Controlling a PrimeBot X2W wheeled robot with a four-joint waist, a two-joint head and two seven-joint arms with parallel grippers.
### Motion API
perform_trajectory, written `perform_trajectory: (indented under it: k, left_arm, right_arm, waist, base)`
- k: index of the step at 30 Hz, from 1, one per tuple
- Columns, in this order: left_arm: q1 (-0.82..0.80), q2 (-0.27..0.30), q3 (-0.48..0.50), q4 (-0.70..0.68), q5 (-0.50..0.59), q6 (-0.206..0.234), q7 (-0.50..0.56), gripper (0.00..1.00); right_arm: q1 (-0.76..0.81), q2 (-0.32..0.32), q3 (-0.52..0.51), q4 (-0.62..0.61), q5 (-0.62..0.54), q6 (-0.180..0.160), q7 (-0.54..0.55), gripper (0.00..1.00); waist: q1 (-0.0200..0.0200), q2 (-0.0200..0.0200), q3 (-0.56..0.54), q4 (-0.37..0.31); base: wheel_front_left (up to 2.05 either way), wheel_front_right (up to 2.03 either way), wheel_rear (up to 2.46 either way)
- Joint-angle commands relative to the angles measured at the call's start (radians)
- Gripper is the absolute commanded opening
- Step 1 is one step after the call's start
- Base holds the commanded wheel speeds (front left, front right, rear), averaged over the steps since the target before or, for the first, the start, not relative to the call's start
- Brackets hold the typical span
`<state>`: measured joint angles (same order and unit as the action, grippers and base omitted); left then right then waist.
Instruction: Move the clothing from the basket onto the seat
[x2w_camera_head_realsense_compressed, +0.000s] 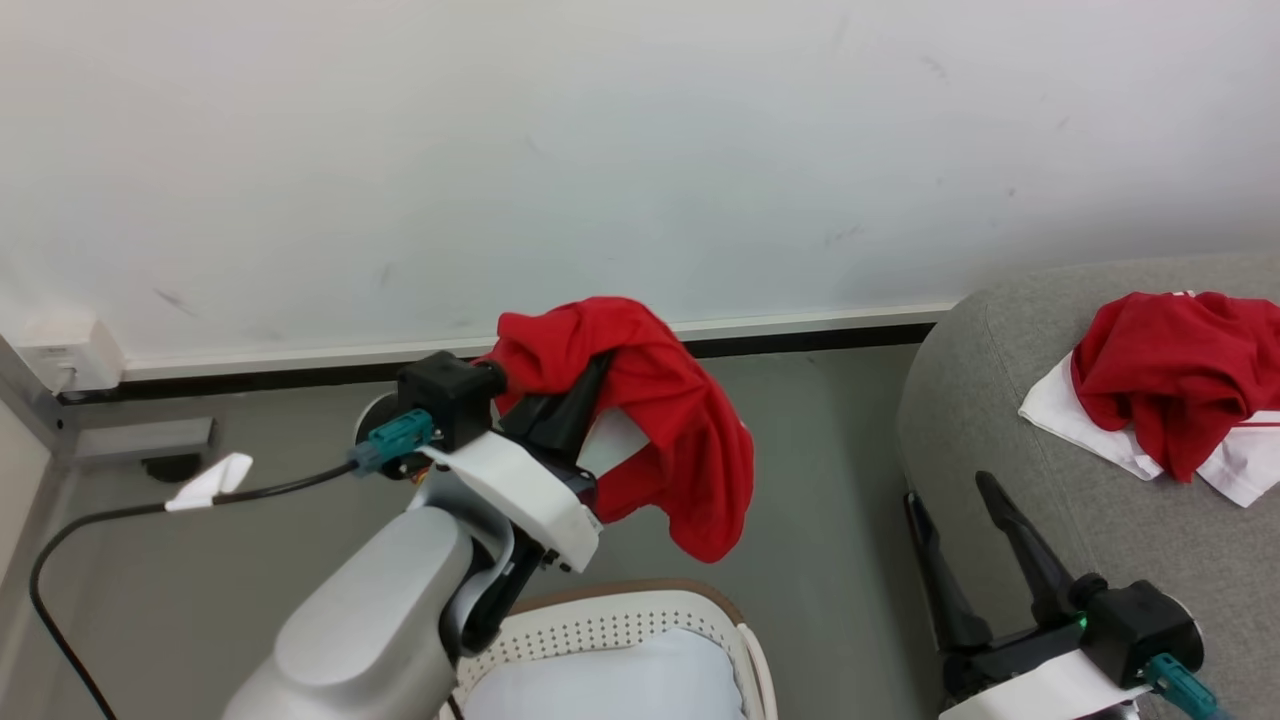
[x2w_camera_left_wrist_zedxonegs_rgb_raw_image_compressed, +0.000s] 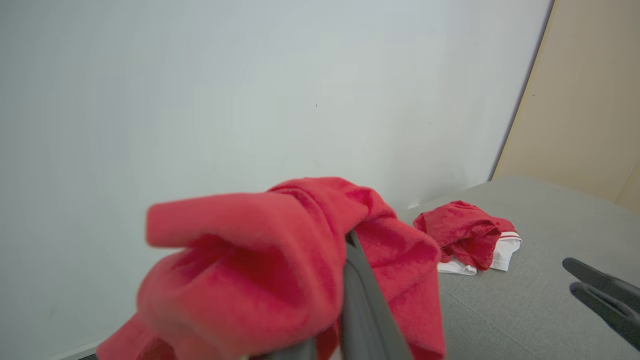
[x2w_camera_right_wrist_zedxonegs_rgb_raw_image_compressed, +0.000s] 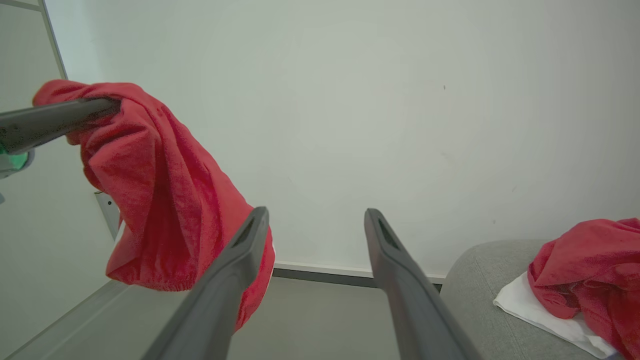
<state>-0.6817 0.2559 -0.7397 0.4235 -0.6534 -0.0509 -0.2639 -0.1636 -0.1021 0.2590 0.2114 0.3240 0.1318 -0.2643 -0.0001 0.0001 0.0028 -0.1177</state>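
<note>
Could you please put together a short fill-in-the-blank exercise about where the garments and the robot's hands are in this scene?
1. The left hand grips one red-and-white garment, which hangs clear of the laundry basket with the ____ rim.
2. The other red-and-white garment lies on the grey sofa, on the robot's ____ side.
3. The right hand is ____ and holds nothing.

Missing words: brown; right; open.

held garment (x2w_camera_head_realsense_compressed: 690, 430): is showing red, a white part.
panelled garment (x2w_camera_head_realsense_compressed: 1180, 380): is showing red, white panels, thin red stripe.
basket (x2w_camera_head_realsense_compressed: 590, 630): is showing cream-white perforated walls, brown rim.
seat (x2w_camera_head_realsense_compressed: 1000, 400): is showing light grey weave.
cushion (x2w_camera_head_realsense_compressed: 620, 685): is showing pale blue-white.
</note>
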Motion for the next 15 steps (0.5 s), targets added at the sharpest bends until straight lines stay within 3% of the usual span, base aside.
perform_trajectory:
  k: [1, 15]
  left_arm:
    - [0.001, 0.000, 0.006, -0.011, 0.008, 0.004, -0.001, 0.00]
    - [0.031, -0.013, 0.016, -0.097, 0.049, 0.023, -0.001, 0.00]
  right_arm:
    - [0.006, -0.003, 0.004, 0.001, 0.011, -0.002, 0.000, 1.00]
    - [-0.017, -0.001, 0.084, 0.012, 0.009, -0.002, 0.000, 1.00]
  waist:
    - [0.0001, -0.0001, -0.003, 0.003]
    - [0.0001, -0.0001, -0.020, 0.012]
  base:
    - [0.00, 0.00, 0.00]
    - [0.00, 0.00, 0.00]
